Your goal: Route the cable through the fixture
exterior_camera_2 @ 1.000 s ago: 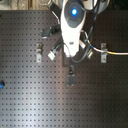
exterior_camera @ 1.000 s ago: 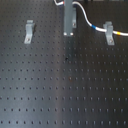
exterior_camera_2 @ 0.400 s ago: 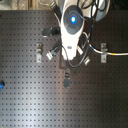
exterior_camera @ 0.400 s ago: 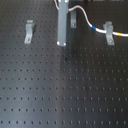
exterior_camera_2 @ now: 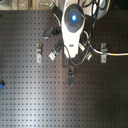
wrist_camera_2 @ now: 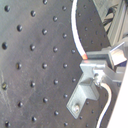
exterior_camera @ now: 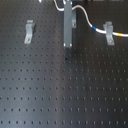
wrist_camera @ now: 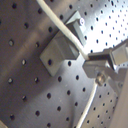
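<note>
A dark perforated bench (exterior_camera: 60, 95) is filling both exterior views, and the arm (exterior_camera_2: 74, 27) is reaching down over it. The claw (exterior_camera: 68, 46) is hanging just above the bench, roughly midway between two grey clips. One clip (exterior_camera: 29, 32) is standing well apart from the claw toward the first exterior view's left; the other clip (exterior_camera: 108, 33) is standing toward the first exterior view's right. The cable (exterior_camera: 90, 22), a thin white cord, is running from up beside the claw down to that right-hand clip, with a blue band (exterior_camera: 98, 29) just before it and a yellow band (exterior_camera: 118, 34) just past it. In the second wrist view the claw is closed on the cable (wrist_camera_2: 80, 47).
</note>
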